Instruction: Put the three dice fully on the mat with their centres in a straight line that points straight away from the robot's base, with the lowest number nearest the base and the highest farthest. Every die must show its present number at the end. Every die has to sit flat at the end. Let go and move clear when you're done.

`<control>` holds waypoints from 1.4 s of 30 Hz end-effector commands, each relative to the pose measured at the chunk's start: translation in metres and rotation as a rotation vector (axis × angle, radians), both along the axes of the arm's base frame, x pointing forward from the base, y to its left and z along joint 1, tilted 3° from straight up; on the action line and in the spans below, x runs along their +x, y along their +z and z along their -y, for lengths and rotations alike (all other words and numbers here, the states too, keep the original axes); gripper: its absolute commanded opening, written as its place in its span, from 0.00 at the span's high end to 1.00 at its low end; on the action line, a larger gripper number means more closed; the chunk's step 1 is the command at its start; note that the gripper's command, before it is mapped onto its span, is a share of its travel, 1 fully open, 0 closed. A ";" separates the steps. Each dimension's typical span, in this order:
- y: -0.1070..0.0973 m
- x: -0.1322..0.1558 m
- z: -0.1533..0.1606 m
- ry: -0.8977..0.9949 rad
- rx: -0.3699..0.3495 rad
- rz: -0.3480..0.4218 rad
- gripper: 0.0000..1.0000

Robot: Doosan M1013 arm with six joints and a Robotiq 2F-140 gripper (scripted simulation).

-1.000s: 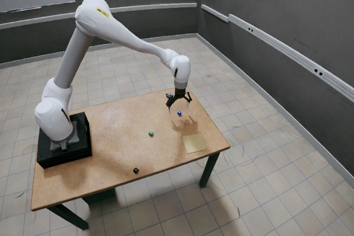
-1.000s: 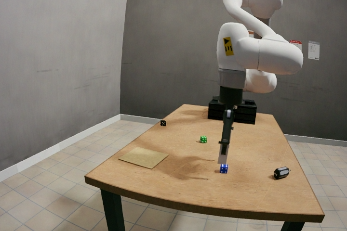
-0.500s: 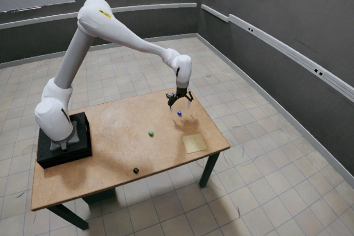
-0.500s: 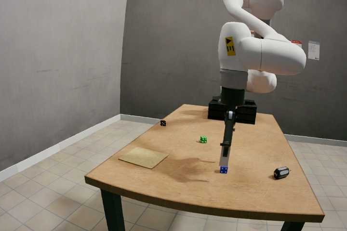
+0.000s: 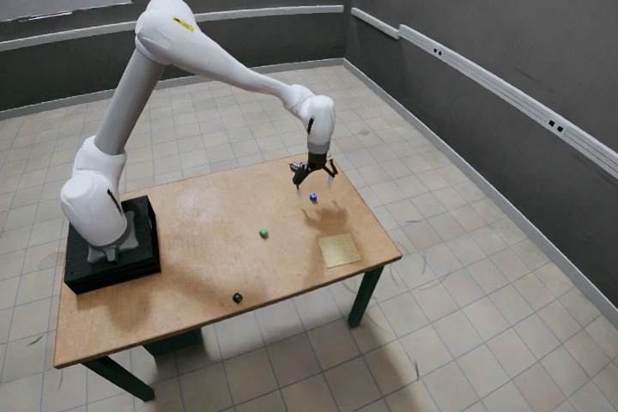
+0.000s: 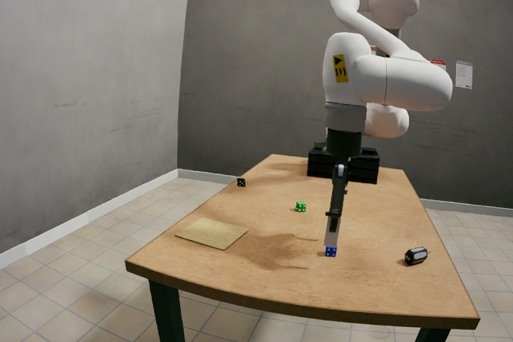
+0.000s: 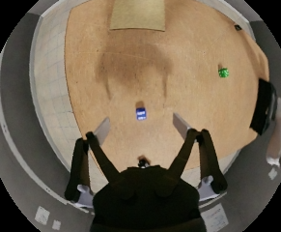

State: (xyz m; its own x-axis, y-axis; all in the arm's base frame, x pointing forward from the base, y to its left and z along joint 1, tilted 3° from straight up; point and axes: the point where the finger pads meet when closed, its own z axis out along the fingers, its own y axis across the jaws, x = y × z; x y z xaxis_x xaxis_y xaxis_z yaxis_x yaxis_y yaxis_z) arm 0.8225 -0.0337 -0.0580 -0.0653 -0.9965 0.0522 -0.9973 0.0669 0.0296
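Observation:
My gripper (image 5: 314,188) (image 6: 331,244) (image 7: 141,120) is open and empty, pointing down above the blue die (image 5: 313,197) (image 6: 330,251) (image 7: 141,113). The blue die sits on the table, between the two fingers as the wrist view shows it. A green die (image 5: 263,233) (image 6: 301,206) (image 7: 223,72) lies on the middle of the table. A black die (image 5: 237,297) (image 6: 241,182) (image 7: 238,27) lies near the table's long edge. The tan square mat (image 5: 339,251) (image 6: 211,234) (image 7: 137,15) bears no die. The top numbers are too small to tell surely.
A dark cylindrical object with light panels (image 6: 415,256) lies near the table's other long edge; it is partly hidden behind the gripper in the wrist view. The robot's black base block (image 5: 147,233) (image 6: 364,169) (image 7: 262,107) stands at the table's far end from the mat.

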 end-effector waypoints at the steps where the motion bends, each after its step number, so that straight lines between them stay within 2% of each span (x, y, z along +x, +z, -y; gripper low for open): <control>1: 0.001 0.001 0.000 0.000 0.000 0.002 0.00; 24: 0.004 0.001 0.000 0.000 0.000 0.002 0.00; 28: 0.019 0.001 -0.001 0.000 0.000 0.002 0.00; 38: 0.081 0.003 -0.004 0.000 0.000 0.002 0.00; 42: 0.088 0.003 -0.004 0.000 0.000 0.002 0.00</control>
